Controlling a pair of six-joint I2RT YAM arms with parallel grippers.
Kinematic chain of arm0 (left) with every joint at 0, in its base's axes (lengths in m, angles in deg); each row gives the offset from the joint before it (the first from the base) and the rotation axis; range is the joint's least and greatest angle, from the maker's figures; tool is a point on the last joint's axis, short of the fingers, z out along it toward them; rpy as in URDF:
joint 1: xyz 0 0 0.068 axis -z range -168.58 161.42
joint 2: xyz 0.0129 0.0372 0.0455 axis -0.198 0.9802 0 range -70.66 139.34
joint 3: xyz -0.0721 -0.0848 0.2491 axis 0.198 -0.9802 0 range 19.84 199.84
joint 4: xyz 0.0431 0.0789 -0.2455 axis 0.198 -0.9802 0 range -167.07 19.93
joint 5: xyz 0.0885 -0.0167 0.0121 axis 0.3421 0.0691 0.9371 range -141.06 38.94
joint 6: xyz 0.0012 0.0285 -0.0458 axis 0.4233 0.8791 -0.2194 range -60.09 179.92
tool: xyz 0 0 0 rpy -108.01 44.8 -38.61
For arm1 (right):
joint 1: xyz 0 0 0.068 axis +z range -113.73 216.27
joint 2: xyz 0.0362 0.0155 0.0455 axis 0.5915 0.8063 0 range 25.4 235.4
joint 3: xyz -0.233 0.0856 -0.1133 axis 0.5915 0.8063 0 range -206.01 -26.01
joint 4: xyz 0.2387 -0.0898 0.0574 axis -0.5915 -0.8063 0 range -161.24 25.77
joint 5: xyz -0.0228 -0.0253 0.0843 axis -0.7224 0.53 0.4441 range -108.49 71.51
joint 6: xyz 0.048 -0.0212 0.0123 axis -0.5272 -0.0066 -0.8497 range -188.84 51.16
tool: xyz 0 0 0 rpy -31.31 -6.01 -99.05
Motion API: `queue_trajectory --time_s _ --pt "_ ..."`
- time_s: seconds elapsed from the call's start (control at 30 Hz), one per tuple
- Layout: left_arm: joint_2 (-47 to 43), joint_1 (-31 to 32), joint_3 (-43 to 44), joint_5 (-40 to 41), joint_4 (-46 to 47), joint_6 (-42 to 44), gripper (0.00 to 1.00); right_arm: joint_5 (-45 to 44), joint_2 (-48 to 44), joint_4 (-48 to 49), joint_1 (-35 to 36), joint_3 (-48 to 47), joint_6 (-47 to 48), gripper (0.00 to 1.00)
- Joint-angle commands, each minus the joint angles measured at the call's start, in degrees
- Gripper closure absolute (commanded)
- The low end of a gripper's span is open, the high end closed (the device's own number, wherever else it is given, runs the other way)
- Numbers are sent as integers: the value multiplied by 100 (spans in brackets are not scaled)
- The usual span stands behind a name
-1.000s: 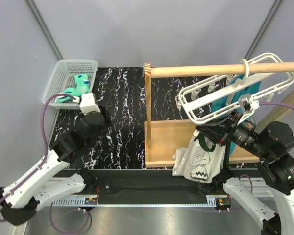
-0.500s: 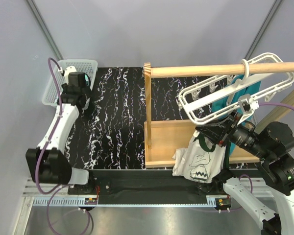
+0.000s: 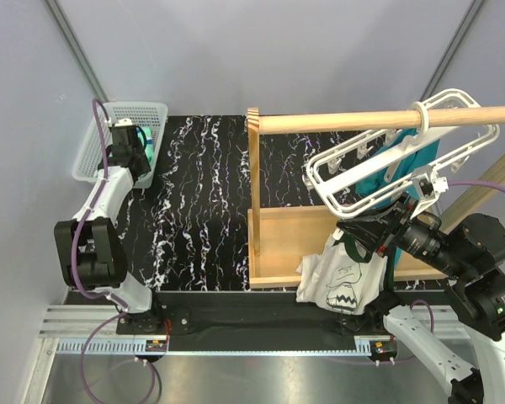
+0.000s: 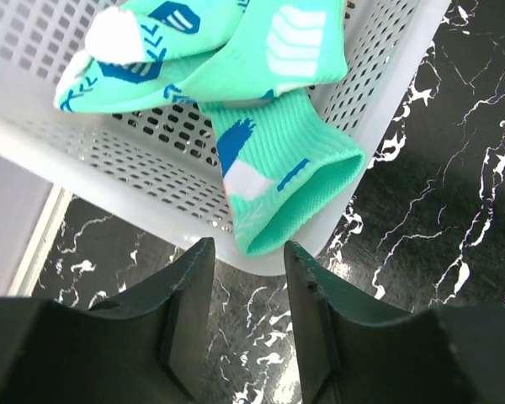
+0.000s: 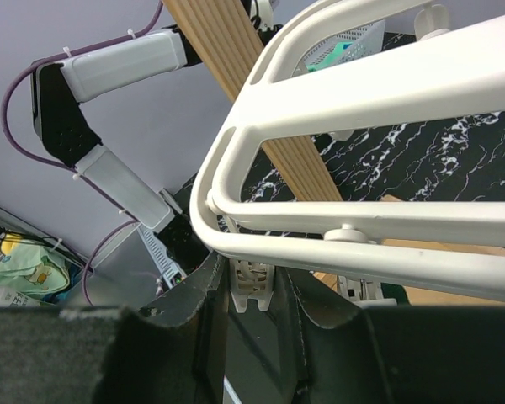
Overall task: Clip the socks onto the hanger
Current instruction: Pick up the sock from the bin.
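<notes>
Likely soft, light, floppy knit: socks (image 4: pixel 236 76) heaped in the basket (image 4: pixel 109 160), one cuff (image 4: pixel 299 189) drooping over its rim. Best pinched at that ribbed cuff, both layers together. Left gripper (image 4: pixel 248 252) spread and empty just outside the rim; right gripper (image 5: pixel 251 278), well right of the basket, pinched on a clip (image 5: pixel 251 284) of the hanger (image 5: pixel 362 227).

White mesh basket (image 4: pixel 135 168): just ahead of the left gripper (image 4: pixel 246 261). Black marbled table (image 4: pixel 454 210): beneath and to its right. Wooden rod (image 5: pixel 227 50): slants past beyond the right gripper (image 5: pixel 248 286). Teal garment (image 3: pixel 387 177) beyond it. Printed T-shirt (image 3: pixel 341 282) hangs below.
</notes>
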Motion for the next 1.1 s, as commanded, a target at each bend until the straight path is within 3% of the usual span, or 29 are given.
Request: queue_trajectory --time_s 0.0,0.53,0.63,0.67,0.7,0.9,1.07 --pt "103 -100 155 -310 463 465 57 76 -28 -53 12 -70 18 100" --pt "983 -197 920 -750 226 932 64 49 7 -36 21 -114 -26 100" --pt "957 -214 893 -917 218 861 79 49 16 -53 21 -105 -35 100" --pt "930 -215 919 -952 183 835 86 49 34 -45 12 -114 -35 100" --pt "895 -232 954 -987 69 721 100 49 25 -62 21 -114 -35 100" --pt "-44 -303 937 -496 -343 -350 100 84 78 -53 12 -114 -26 100" --pt "-1431 -276 875 -855 -774 -957 100 146 122 26 12 -70 -52 100"
